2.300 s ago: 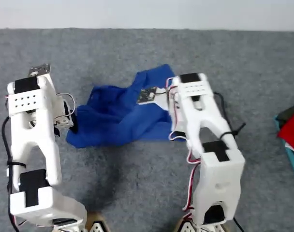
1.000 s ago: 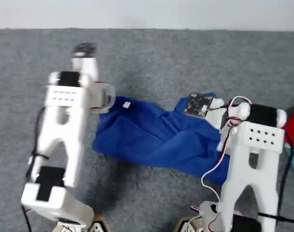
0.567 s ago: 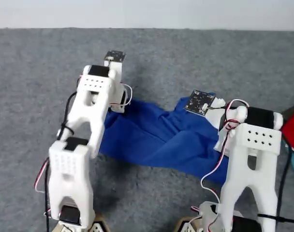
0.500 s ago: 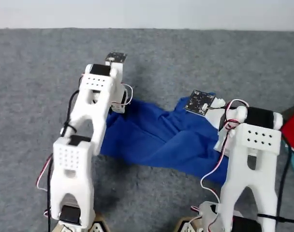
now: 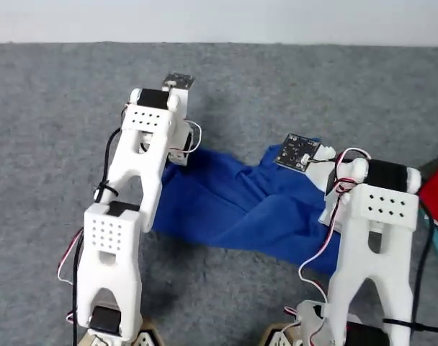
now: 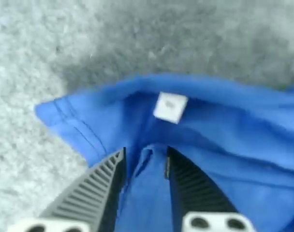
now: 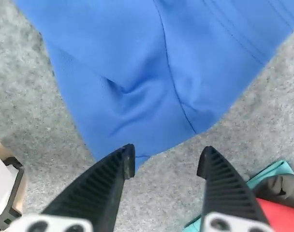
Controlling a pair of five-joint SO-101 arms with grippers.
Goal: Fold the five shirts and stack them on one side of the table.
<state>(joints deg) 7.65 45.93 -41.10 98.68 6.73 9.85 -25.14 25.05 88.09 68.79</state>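
Note:
A crumpled blue shirt lies across the middle of the grey carpet. Its collar with a small white tag faces the left wrist view. My left gripper hovers low over that collar, open narrowly, with a raised fold of blue cloth between its fingertips. The left arm reaches over the shirt's far left corner. My right gripper is open above the shirt's near right edge, holding nothing. The right arm covers the shirt's right end from above.
A pile of other shirts, red over teal, sits on the carpet to the right, and its corner is close to the right gripper. Bare grey carpet stretches to the left and at the back.
The blue shirt has been dragged to the right. The left arm then swung from the left side onto the collar, edging slightly farther in the last half second. The right arm has moved up and to the right.

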